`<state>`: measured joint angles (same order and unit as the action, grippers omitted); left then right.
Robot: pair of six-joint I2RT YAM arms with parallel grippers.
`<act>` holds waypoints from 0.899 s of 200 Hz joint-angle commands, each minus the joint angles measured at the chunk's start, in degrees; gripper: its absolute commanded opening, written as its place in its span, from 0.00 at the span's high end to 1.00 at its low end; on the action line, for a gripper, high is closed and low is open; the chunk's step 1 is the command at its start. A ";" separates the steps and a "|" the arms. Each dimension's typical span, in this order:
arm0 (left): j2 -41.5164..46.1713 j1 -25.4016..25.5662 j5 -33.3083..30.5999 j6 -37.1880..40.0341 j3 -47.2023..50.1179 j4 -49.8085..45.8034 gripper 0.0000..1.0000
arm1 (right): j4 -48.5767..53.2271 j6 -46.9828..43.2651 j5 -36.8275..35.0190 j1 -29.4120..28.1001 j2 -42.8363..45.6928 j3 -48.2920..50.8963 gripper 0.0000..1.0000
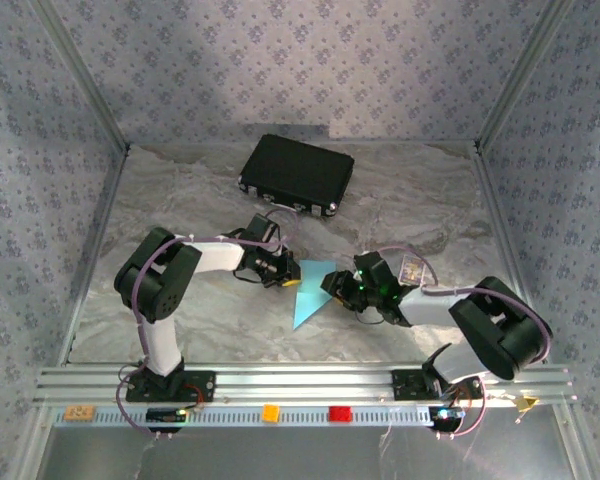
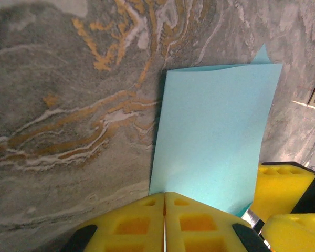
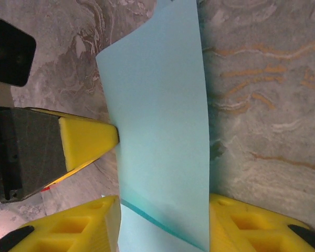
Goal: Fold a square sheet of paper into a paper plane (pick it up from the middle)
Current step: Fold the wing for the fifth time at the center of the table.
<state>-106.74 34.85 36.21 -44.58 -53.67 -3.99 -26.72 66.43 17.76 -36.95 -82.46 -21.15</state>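
As your left claw (image 2: 164,196) pinches the sheet (image 2: 212,136) and the right claw (image 3: 163,207) straddles it half-open, pulling could skew the fold.

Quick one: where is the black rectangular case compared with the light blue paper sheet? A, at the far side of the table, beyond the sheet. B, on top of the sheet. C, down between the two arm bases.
A: the top view shows the black rectangular case lying near the back wall, well beyond the light blue paper sheet and not touching it.
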 commanded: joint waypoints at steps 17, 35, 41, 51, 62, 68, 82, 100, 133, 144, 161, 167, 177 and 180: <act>-1.71 -0.19 -0.28 0.49 0.76 -0.55 0.92 | -4.41 -2.69 3.84 1.95 -1.19 -0.49 0.60; -1.66 -0.16 -0.28 0.61 0.67 -0.51 0.92 | -3.86 -3.82 4.90 2.86 -1.38 -0.90 0.64; -1.76 -0.14 -0.16 0.59 0.60 -0.49 0.92 | -3.74 -4.19 5.46 3.29 -1.75 -1.20 0.65; -1.75 -0.08 -0.11 0.62 0.59 -0.49 0.92 | -3.65 -4.66 6.68 3.86 -2.52 -1.60 0.66; -1.72 -0.15 -0.01 0.79 0.40 -0.55 0.92 | -3.77 -5.17 7.98 4.38 -3.77 -2.04 0.66; -1.65 -0.18 0.00 0.80 0.41 -0.58 0.92 | -4.15 -5.37 8.70 4.53 -4.46 -2.33 0.67; -1.54 -0.12 0.01 0.88 0.34 -0.63 0.92 | -4.83 -5.53 10.20 5.10 -6.14 -2.99 0.67; -1.46 -0.12 0.00 0.89 0.41 -0.67 0.92 | -5.44 -5.56 10.64 5.53 -7.45 -3.42 0.66; -1.17 -0.12 -0.14 0.98 0.33 -0.93 0.92 | -5.72 -4.50 10.70 6.00 -6.60 -2.53 0.66; -1.04 -0.20 -0.17 1.03 0.34 -1.11 0.92 | -3.42 -4.84 9.66 5.90 -4.82 -2.02 0.65; -0.71 -0.22 -0.76 1.07 0.32 -1.30 0.93 | -1.12 -5.05 8.83 5.84 -2.30 -1.18 0.65; -0.60 -0.24 -0.86 1.13 0.33 -1.46 0.93 | -1.01 -5.03 8.91 5.80 -1.40 -0.73 0.65; -0.41 -0.21 -1.05 1.12 0.40 -1.50 0.93 | 0.14 -5.04 8.88 5.79 0.06 -0.23 0.65; -0.34 -0.18 -1.13 1.11 0.36 -1.47 0.93 | 0.39 -5.16 8.87 5.80 0.38 -0.04 0.65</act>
<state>-106.74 34.85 36.21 -44.47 -53.67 -4.01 -29.82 62.24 27.20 -31.35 -85.54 -22.63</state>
